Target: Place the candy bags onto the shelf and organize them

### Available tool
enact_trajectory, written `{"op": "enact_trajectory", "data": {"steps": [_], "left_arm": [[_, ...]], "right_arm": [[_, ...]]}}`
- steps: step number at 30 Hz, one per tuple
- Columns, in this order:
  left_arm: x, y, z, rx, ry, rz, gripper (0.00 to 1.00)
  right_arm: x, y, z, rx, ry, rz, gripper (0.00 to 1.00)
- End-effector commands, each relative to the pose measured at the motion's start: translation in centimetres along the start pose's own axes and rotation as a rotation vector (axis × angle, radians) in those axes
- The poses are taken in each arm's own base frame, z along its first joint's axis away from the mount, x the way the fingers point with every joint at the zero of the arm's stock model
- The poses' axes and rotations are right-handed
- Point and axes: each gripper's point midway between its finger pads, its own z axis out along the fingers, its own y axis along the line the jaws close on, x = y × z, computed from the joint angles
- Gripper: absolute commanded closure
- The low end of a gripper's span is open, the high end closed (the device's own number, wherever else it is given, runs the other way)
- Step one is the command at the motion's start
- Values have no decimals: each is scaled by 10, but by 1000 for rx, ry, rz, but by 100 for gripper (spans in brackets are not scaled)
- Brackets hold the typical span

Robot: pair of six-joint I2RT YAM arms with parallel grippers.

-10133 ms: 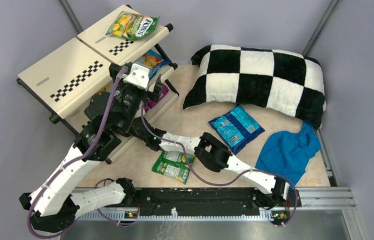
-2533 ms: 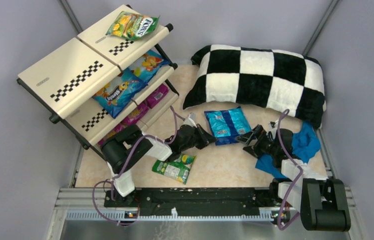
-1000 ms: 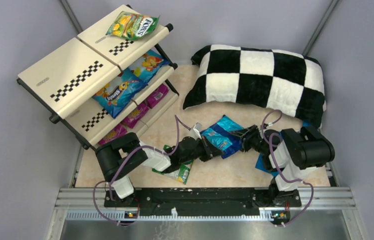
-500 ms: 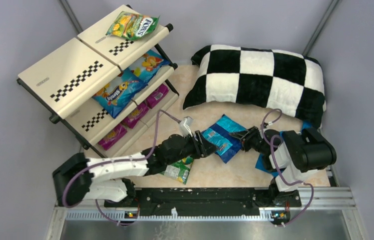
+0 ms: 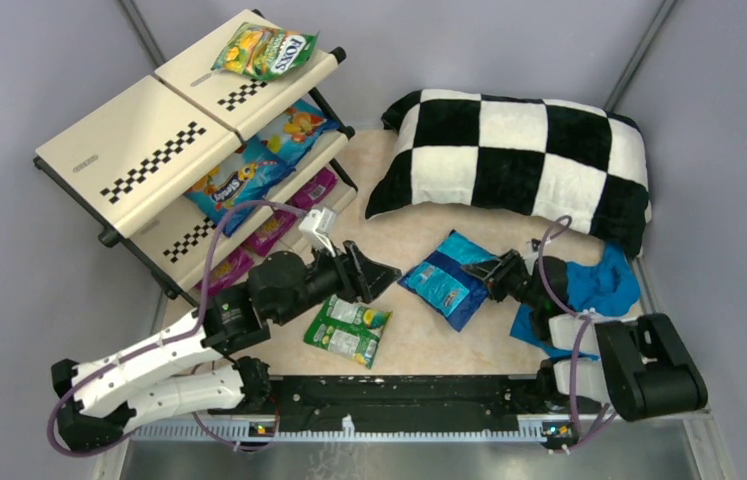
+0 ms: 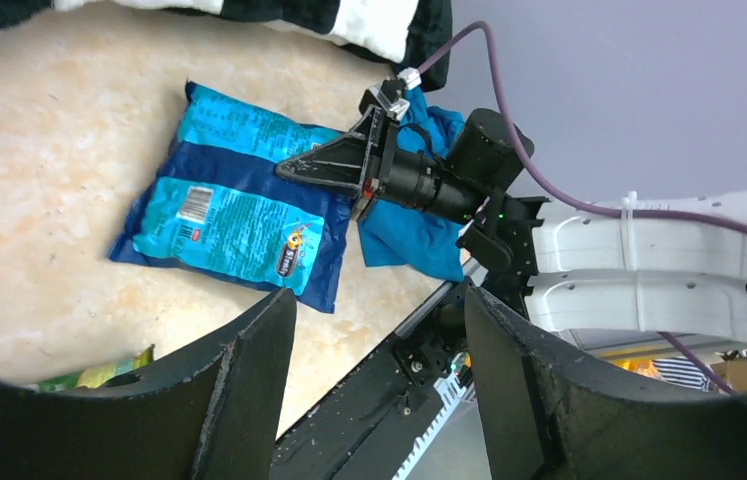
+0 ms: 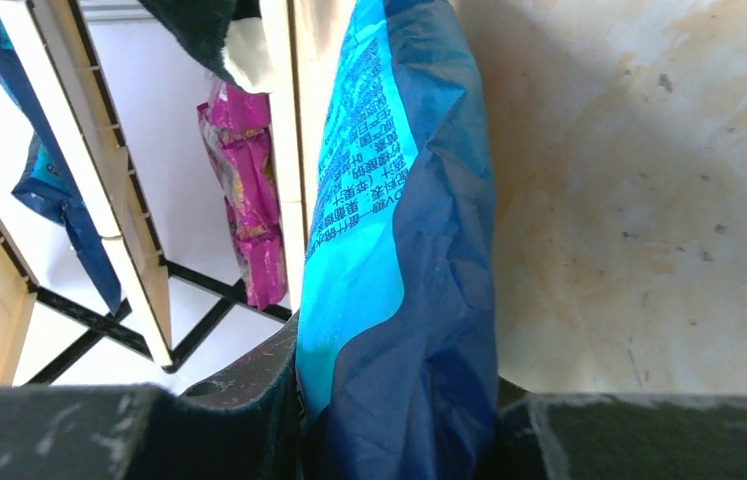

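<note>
Lying on the table [image 5: 419, 345] before the pillow [image 5: 519, 150], well apart from the shelf [image 5: 139, 150], a blue bag [image 5: 444, 282] is pinched at its right edge by the right gripper [image 5: 492, 271]. The left gripper [image 6: 374, 305] is held open and empty between shelf and bag, near a green bag [image 5: 348, 331].

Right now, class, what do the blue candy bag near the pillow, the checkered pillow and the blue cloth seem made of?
Blue candy bag: probably glossy plastic film; it shines and crinkles.
Checkered pillow: likely matte plush; surface looks fuzzy.
Blue cloth: soft matte textile; limp folds.
</note>
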Motion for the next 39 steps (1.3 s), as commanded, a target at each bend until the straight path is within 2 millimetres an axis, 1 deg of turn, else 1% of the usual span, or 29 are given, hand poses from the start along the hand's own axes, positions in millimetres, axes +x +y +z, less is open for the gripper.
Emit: {"op": "enact_trajectory", "data": {"steps": [1, 2, 3, 4, 5, 6, 8, 11, 14, 15, 16, 18, 21, 22, 23, 24, 26, 27, 28, 32, 33, 35, 39], "left_arm": [[-36, -25, -26, 52, -65, 75, 31], [-46, -38, -30, 98, -90, 79, 31], [-55, -49, -34, 138, -109, 86, 31], [-64, -62, -38, 174, -124, 96, 31], [-78, -78, -45, 215, -142, 109, 30], [-86, -88, -48, 234, -149, 124, 30], [-103, -107, -53, 263, -156, 169, 30], [-123, -128, -57, 289, -167, 222, 30], [-148, -143, -65, 299, -228, 253, 30], [-158, -149, -70, 310, -259, 261, 30], [-167, -155, -74, 313, -286, 271, 29], [-190, -166, -85, 311, -336, 288, 28], [-216, -178, -98, 300, -394, 333, 26], [-228, -183, -107, 298, -433, 343, 26], [-233, -183, -108, 287, -447, 362, 25], [-241, -183, -113, 272, -473, 375, 25], [-255, -184, -123, 249, -520, 398, 24], [-260, -183, -127, 235, -537, 407, 24], [-265, -182, -132, 223, -553, 414, 24], [-278, -175, -150, 168, -594, 445, 23], [-281, -172, -155, 153, -601, 450, 23], [-285, -166, -162, 121, -608, 464, 23], [-293, -158, -178, 69, -623, 504, 22]], "right_arm": [[-9, 62, -6, -139, -13, -130, 93], [-9, 76, -10, -166, -15, -146, 94], [-9, 84, -11, -173, -9, -149, 95], [-8, 97, -16, -201, -10, -162, 96], [-6, 107, -18, -214, -4, -166, 96], [-4, 116, -21, -224, 3, -166, 96], [2, 141, -26, -271, 19, -170, 97], [19, 180, -31, -342, 62, -170, 97], [43, 224, -31, -408, 101, -191, 97], [57, 242, -32, -441, 126, -200, 97], [66, 257, -31, -467, 137, -202, 97], [83, 295, -30, -533, 146, -207, 97], [113, 344, -25, -624, 176, -201, 97], [123, 356, -16, -638, 186, -196, 97], [132, 376, -21, -684, 192, -189, 97], [142, 384, -10, -691, 202, -181, 97], [160, 406, -3, -731, 209, -163, 97], [166, 423, -2, -761, 204, -153, 97], [173, 433, 2, -775, 198, -148, 97], [196, 456, 26, -797, 204, -125, 97], [197, 463, 32, -804, 186, -107, 97], [204, 472, 45, -806, 175, -97, 97], [225, 490, 67, -812, 184, -103, 98]]}}
